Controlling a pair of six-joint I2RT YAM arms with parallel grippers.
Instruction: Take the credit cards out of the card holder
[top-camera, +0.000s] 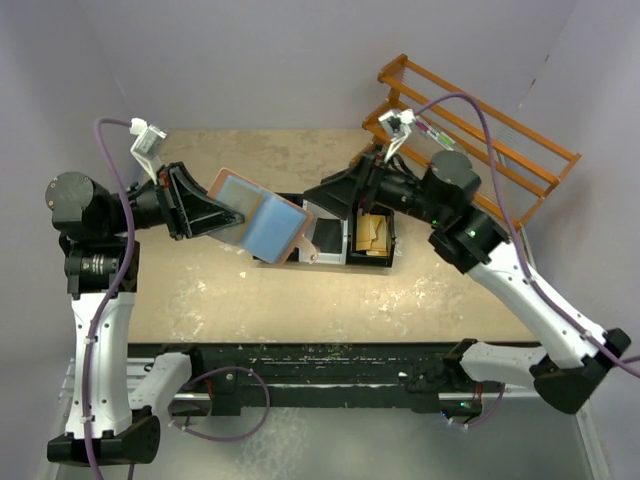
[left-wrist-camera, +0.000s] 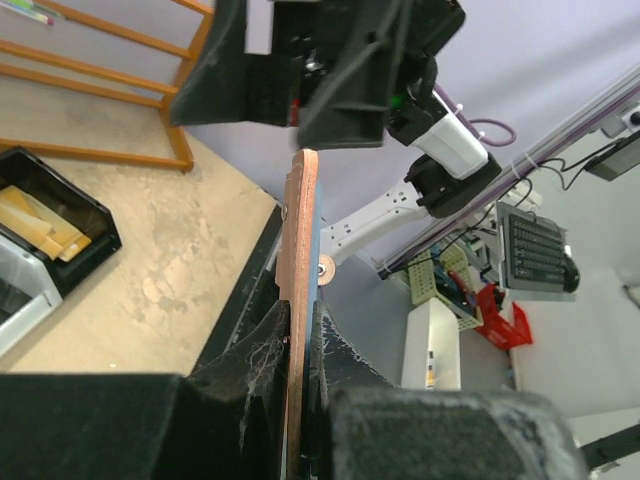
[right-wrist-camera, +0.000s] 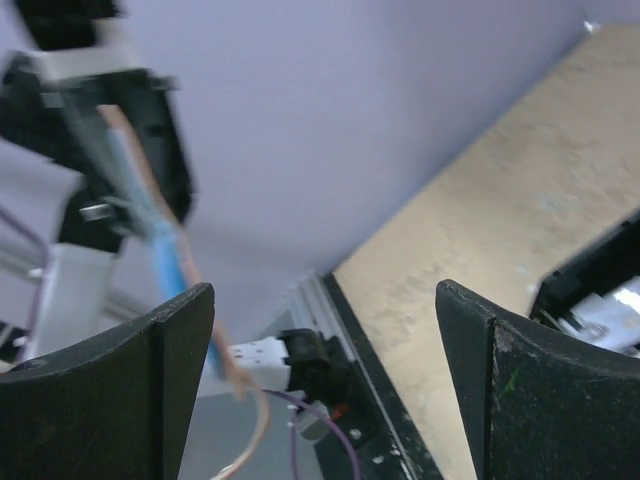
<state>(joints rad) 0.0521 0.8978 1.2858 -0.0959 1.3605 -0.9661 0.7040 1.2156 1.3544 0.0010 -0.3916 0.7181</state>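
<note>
My left gripper (top-camera: 236, 218) is shut on the card holder (top-camera: 262, 222), a reddish-brown wallet with a light blue lining, held open in the air over the table's middle. In the left wrist view the card holder (left-wrist-camera: 300, 225) stands edge-on, pinched between the fingers of the left gripper (left-wrist-camera: 300, 318). Just right of it, my right gripper (top-camera: 314, 195) is open and holds nothing. In the right wrist view the right gripper (right-wrist-camera: 325, 295) has its jaws far apart, and the card holder (right-wrist-camera: 150, 225) is blurred at the left. Pale card-like pieces (right-wrist-camera: 605, 308) lie in the black bin (top-camera: 327, 240); I cannot tell for sure whether they are credit cards.
A black bin (top-camera: 372, 235) with tan-yellow paper pieces stands beside the light bin, under the right arm. An orange wooden rack (top-camera: 480, 130) stands at the back right. The tan tabletop (top-camera: 200, 290) ends at a black rail along the near edge.
</note>
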